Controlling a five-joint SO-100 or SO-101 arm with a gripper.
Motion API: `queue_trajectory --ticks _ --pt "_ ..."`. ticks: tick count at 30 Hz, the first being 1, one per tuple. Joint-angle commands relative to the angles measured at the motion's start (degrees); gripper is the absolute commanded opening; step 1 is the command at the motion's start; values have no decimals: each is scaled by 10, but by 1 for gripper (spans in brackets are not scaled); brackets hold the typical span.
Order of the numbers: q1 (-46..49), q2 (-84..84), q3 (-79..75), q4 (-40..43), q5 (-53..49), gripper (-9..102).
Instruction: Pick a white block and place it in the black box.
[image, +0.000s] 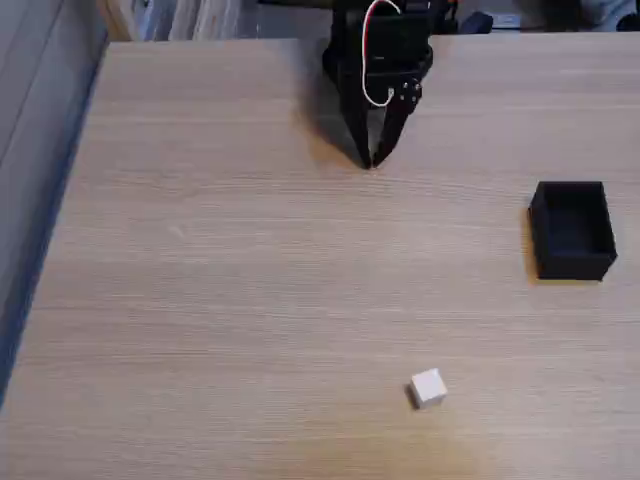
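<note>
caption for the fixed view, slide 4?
Closed gripper poised at the wooden table's far edge; white block near front, empty black box at right.

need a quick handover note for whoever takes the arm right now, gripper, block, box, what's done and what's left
Gripper: shut and empty, tips pointing down at the far side of the table in the fixed view.
White block: lying on the wooden table near the front edge, untouched, well away from the gripper.
Black box: at the right side of the table, open top, looks empty.
Done: nothing yet.
Left: reach the block, grasp it, carry it to the box and release it inside.
</note>
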Motion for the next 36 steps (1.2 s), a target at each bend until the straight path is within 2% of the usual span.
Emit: queue_trajectory --ticks 1,36 --pt "-4 4 8 2 7 0" --pt "5 4 8 2 8 0"
